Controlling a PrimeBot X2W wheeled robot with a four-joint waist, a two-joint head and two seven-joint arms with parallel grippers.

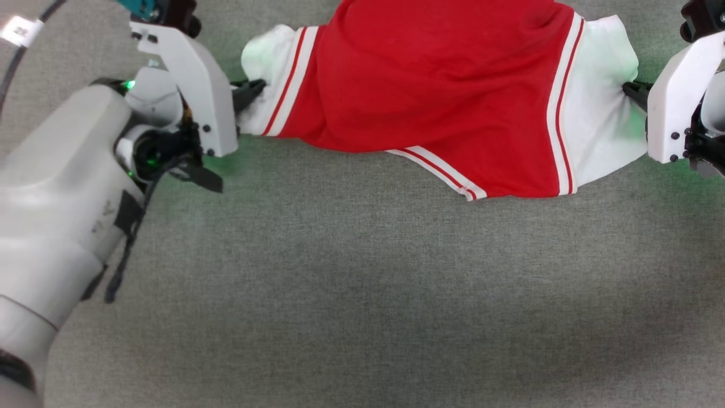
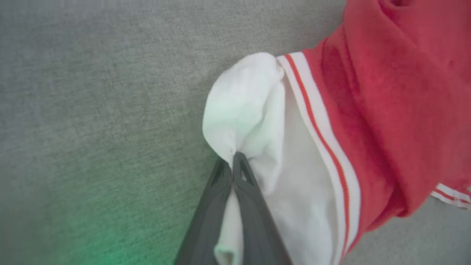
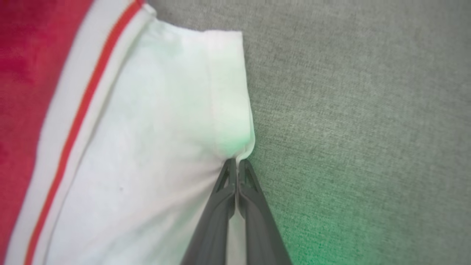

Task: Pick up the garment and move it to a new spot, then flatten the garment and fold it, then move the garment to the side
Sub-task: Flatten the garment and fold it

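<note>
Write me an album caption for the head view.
Left and right jaws, each shut on a white end panel, hold the red garment spread between them over a grey surface.

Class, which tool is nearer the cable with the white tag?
Left. The left tool, shut on the garment, is right of the cable; the right tool is across the garment.

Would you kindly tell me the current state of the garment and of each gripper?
garment: rumpled, not yet flat, held at both white ends over the grey surface.
left gripper: shut on the garment's white end panel.
right gripper: shut on the edge of the opposite white panel.
</note>
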